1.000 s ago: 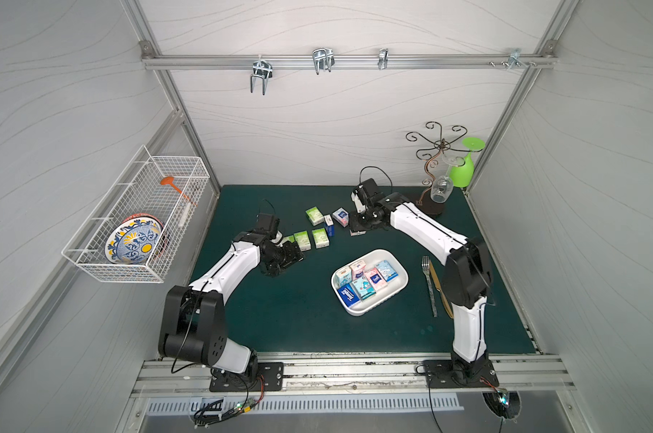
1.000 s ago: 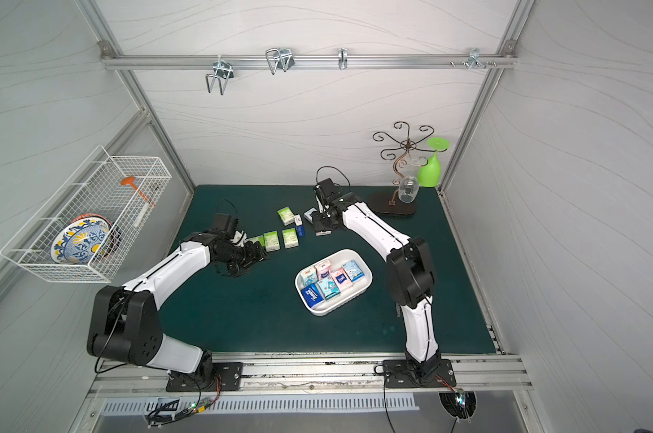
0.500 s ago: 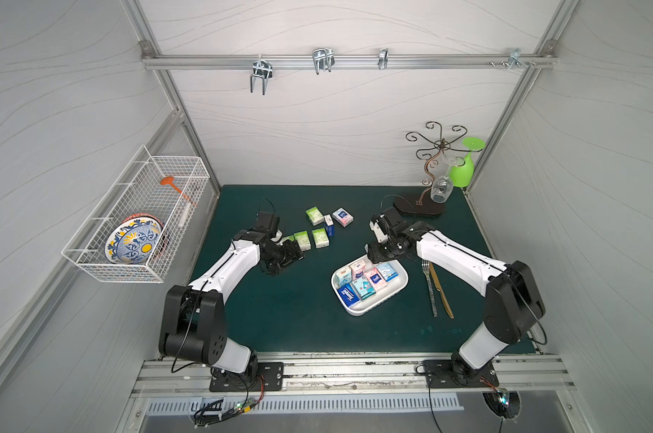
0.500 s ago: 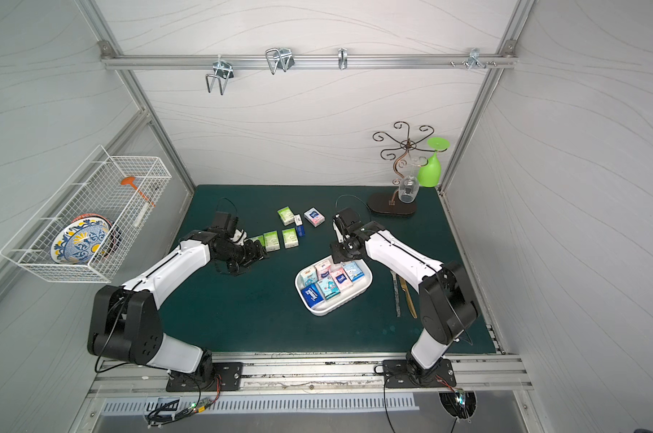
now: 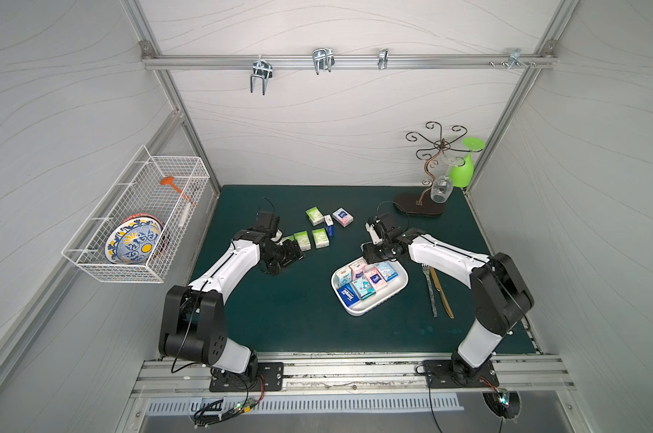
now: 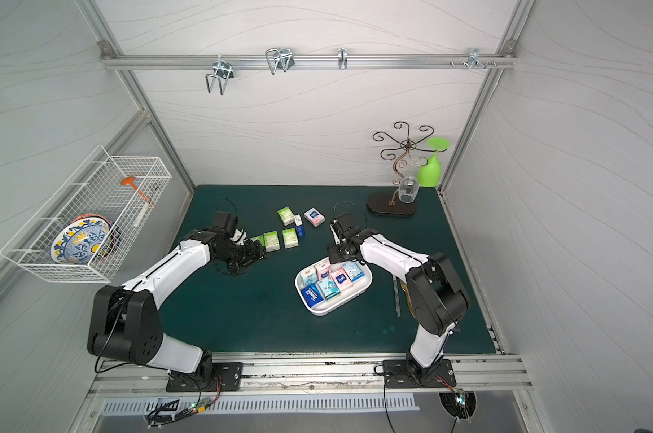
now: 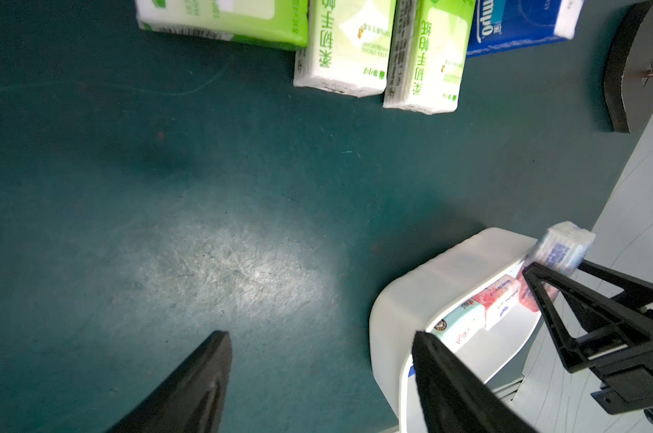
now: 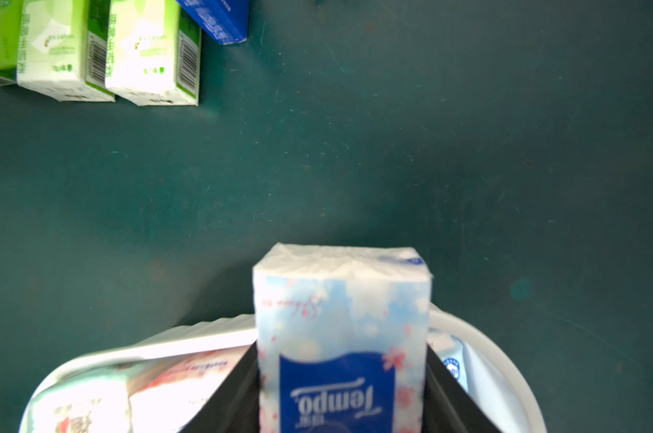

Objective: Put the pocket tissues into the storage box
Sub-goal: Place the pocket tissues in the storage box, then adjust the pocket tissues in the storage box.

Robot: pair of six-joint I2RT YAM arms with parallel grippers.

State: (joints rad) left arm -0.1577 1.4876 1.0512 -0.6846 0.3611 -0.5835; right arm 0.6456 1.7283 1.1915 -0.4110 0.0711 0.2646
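Scuffed green mat [image 5: 287, 311] (white walls [image 5: 317, 142]) bears the storage box [image 5: 370, 304].

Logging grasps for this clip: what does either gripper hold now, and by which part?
The right gripper holds a pale blue, pink-flowered pocket tissue packet by its two long narrow sides, toward one end. The left gripper is open and empty.
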